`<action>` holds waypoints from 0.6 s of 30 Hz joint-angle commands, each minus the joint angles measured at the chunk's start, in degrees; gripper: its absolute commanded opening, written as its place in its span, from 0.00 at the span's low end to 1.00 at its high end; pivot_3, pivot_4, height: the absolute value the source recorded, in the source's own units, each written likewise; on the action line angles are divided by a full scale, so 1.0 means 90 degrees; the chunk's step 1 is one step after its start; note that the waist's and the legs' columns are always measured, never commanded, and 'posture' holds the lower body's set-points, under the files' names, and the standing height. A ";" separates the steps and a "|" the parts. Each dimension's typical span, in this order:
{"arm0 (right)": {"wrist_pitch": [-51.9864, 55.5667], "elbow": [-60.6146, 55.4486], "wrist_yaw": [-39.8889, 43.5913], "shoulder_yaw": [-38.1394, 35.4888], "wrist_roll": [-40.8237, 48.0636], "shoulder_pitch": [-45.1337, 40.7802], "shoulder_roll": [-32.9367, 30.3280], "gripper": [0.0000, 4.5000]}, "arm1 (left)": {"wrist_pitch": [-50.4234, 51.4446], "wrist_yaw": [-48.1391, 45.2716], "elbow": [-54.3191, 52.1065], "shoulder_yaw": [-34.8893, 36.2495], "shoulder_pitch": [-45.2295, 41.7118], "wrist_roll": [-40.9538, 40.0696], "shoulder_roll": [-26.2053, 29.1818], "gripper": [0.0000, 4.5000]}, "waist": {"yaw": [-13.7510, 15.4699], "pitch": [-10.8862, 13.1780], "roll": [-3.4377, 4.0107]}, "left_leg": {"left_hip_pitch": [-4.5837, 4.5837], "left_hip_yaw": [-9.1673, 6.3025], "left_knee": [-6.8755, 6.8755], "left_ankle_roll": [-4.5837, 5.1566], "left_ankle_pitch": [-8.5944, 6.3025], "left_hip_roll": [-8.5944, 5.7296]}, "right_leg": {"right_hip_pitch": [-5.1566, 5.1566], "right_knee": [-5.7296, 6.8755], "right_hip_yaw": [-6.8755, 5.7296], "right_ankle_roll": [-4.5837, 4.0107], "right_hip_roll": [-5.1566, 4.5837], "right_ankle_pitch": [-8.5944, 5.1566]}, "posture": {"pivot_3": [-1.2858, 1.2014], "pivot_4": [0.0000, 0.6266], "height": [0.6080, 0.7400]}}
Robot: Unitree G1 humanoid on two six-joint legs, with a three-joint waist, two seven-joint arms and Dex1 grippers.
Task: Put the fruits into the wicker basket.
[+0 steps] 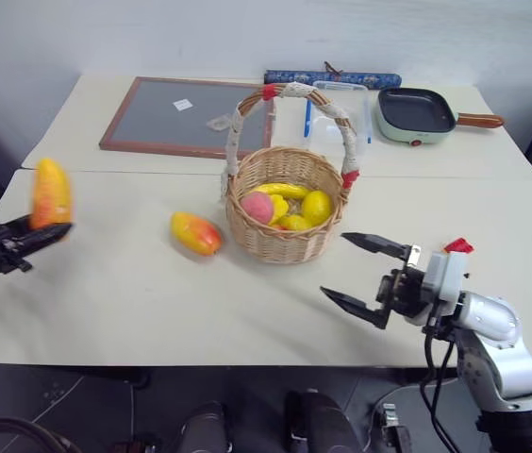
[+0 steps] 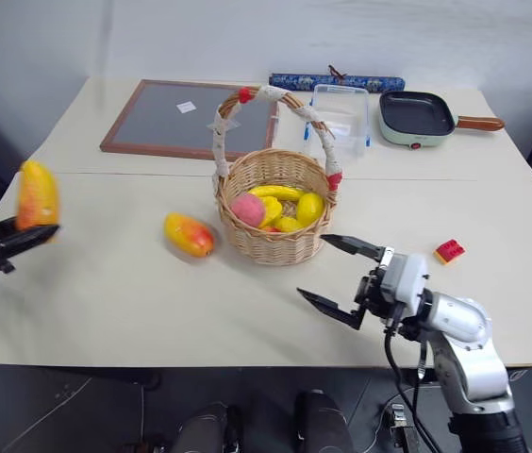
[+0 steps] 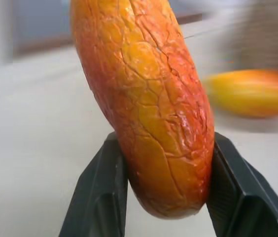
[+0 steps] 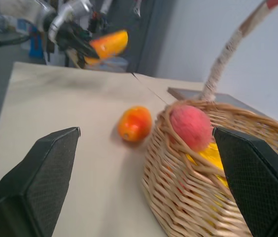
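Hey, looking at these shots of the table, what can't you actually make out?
- Basket bottom: fruit piled in the wicker basket hides whatever lies beneath, head views.
- Mango in the left gripper: its top is cut off, left wrist view.
- Second mango: blurred there.

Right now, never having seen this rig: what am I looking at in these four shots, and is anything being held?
It is a humanoid robot with two arms, each ending in a two-fingered black gripper. Two pictures come from its head camera, looking down over a pale table. The other two come from cameras on each wrist, looking along the fingers.

The left gripper is shut on one mango-like fruit, lifted above the table; the left wrist view shows it clamped between the fingers. The second fruit lies on the table beside the wicker basket, which already holds a pink peach and yellow fruit. The right gripper is open and empty, near the basket.
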 commanded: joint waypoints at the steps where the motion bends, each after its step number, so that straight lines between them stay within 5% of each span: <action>1: -0.0132 -0.0220 -0.0314 -0.0612 -0.0022 0.0298 -0.0118 1.00 | 0.0097 -0.0274 -0.1903 -0.0834 -0.0298 -0.0125 -0.0146 0.37 | 0.0066 0.0002 0.0004 | 0.0001 -0.0003 0.0000 0.0002 0.0000 -0.0006 | 0.0005 -0.0003 0.0000 0.0000 -0.0003 0.0000 | 0.52 0.24 1.00; 8: -0.0239 -0.0347 -0.0519 -0.0754 -0.0185 0.0677 -0.0079 1.00 | 0.0953 0.0311 -0.1465 -0.3348 -0.3453 0.1079 -0.1767 0.37 | 0.0235 0.0009 0.0015 | 0.0008 0.0001 0.0020 0.0028 0.0031 -0.0053 | 0.0033 -0.0013 0.0012 0.0008 0.0059 0.0006 | 0.52 0.24 1.00; 13: -0.0375 -0.0639 -0.0771 -0.0749 -0.0252 0.1030 0.0081 1.00 | 0.1386 0.0860 -0.0203 -0.4110 -0.4890 0.1875 -0.2876 0.37 | 0.0133 0.0011 0.0019 | 0.0028 0.0014 0.0015 0.0033 0.0024 -0.0054 | 0.0039 -0.0016 0.0006 0.0018 0.0067 0.0010 | 0.52 0.24 1.00; 14: -0.0406 -0.0698 -0.0810 -0.0735 -0.0274 0.1109 0.0112 1.00 | 0.1406 0.1001 0.0046 -0.4137 -0.5058 0.2000 -0.3043 0.52 | 0.0125 0.0013 0.0020 | 0.0024 0.0011 0.0013 0.0032 0.0024 -0.0051 | 0.0034 -0.0017 0.0001 0.0018 0.0070 0.0010 | 0.52 0.24 1.00; 18: -0.0542 -0.0870 -0.0970 -0.0696 -0.0352 0.1393 0.0232 1.00 | 0.1313 0.1093 0.0390 -0.4016 -0.5227 0.2133 -0.3337 0.80 | 0.0090 0.0016 0.0022 | 0.0023 0.0007 0.0005 0.0027 0.0023 -0.0050 | 0.0013 -0.0007 0.0005 0.0019 0.0076 0.0010 | 0.52 0.24 1.00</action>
